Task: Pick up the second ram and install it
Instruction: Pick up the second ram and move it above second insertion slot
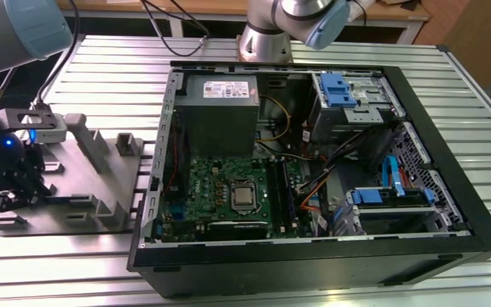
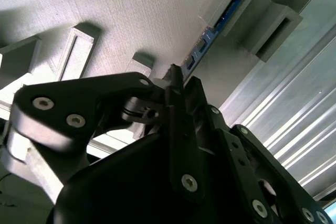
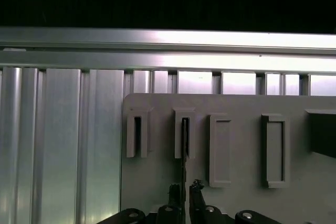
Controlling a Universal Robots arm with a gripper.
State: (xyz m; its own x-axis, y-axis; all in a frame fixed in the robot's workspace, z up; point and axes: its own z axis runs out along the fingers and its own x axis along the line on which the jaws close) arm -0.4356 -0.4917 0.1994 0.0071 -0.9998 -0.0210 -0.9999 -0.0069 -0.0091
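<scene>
Exterior view: at the far left, the dark gripper (image 1: 11,192) low over the grey fixture (image 1: 79,192), which rests on the slatted metal surface (image 1: 58,268). Just beside the fixture, to the exterior view's right, an open computer case (image 1: 314,272) lying on its side, with a green motherboard (image 1: 220,185) on its floor.

Second wrist view: black gripper (image 2: 184,85) pointing down at the fixture (image 2: 131,14), jaws drawn close together with only a thin gap. Running edge-on into that gap, the second ram (image 2: 210,36), a thin blue-green strip with dark chips, far end seated in a raised slot of the fixture. Past the fixture's edge, the ribbed surface (image 2: 294,87).

First wrist view: straight down onto the fixture (image 3: 241,203) and its row of raised rectangular slots, with bare surface (image 3: 58,145) alongside. In the second slot from the fixture's edge, the second ram (image 3: 185,145) standing on edge, a thin dark line reaching out of the slot to the gripper (image 3: 185,192). Jaws closing on it, one tip on either side of the strip. Ram not lifted clear of the slot.
</scene>
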